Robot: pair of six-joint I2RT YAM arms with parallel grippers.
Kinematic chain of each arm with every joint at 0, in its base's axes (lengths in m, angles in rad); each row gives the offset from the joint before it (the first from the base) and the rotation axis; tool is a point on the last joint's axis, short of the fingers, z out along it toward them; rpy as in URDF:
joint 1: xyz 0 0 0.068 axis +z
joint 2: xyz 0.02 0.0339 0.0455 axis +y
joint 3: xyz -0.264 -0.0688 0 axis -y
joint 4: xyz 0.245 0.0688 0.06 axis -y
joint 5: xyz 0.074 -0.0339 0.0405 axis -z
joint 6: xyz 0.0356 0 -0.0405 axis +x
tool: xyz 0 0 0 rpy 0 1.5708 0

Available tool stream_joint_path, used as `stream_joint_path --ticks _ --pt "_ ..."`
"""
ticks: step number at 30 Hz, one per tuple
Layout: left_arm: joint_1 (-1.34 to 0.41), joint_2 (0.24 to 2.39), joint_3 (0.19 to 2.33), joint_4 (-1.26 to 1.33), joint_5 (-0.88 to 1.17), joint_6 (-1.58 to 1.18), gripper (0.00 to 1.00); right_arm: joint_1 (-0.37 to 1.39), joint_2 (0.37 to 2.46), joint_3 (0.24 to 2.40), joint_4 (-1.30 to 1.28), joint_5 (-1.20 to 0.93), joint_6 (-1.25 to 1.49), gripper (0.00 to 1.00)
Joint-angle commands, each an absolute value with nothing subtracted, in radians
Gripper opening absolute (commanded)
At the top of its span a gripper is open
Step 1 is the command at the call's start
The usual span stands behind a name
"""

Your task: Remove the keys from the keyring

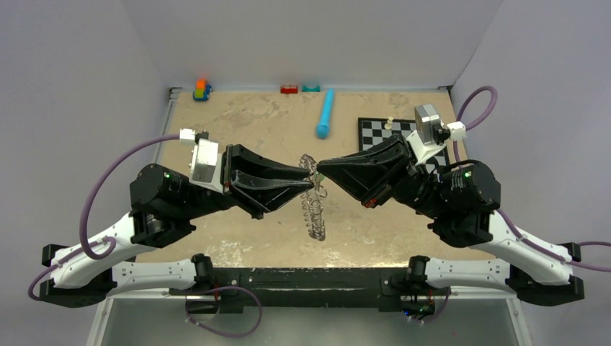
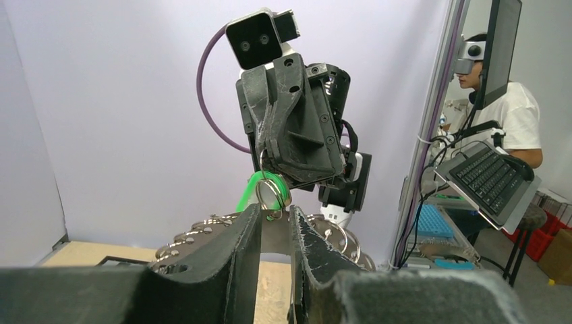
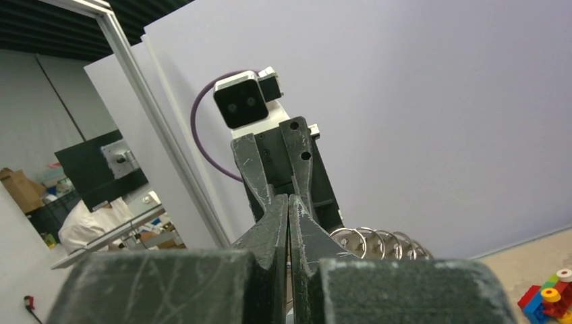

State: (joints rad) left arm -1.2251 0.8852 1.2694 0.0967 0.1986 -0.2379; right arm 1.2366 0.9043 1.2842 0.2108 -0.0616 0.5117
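Both grippers meet in mid-air above the middle of the table. The keys [image 1: 314, 213] hang below them as a jagged silver string; I cannot make out the keyring's thin hoop. My left gripper [image 1: 312, 180] is closing on a flat silver key [image 2: 275, 233]. A small split ring [image 2: 273, 192] runs through that key's top. My right gripper [image 1: 321, 169] faces it tip to tip, shut on the thin wire ring of the green-headed key [image 2: 253, 185]. More keys [image 2: 195, 229] fan out to both sides. In the right wrist view the right gripper [image 3: 289, 202] is pressed shut, with ringed keys [image 3: 378, 243] to its right.
A blue cylinder [image 1: 326, 114] lies at the back. A chessboard [image 1: 378, 133] with a white piece [image 1: 390, 124] is at the back right. Toy blocks [image 1: 202, 89] sit at the back left. A person [image 2: 499, 115] sits at a laptop beyond the table.
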Motion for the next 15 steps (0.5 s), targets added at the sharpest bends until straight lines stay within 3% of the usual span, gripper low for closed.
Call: stream_joint_path --ticks 1,7,15 --pt "-1.23 0.878 1.266 0.141 0.172 -0.206 0.25 1.236 0.901 1.294 0.269 -0.043 0.497 0.0" --pt "-1.231 0.87 1.25 0.149 0.161 -0.202 0.19 1.236 0.9 1.289 0.275 -0.041 0.497 0.0" --pt "-1.23 0.869 1.247 0.145 0.152 -0.203 0.0 1.236 0.9 1.279 0.282 -0.044 0.499 0.0"
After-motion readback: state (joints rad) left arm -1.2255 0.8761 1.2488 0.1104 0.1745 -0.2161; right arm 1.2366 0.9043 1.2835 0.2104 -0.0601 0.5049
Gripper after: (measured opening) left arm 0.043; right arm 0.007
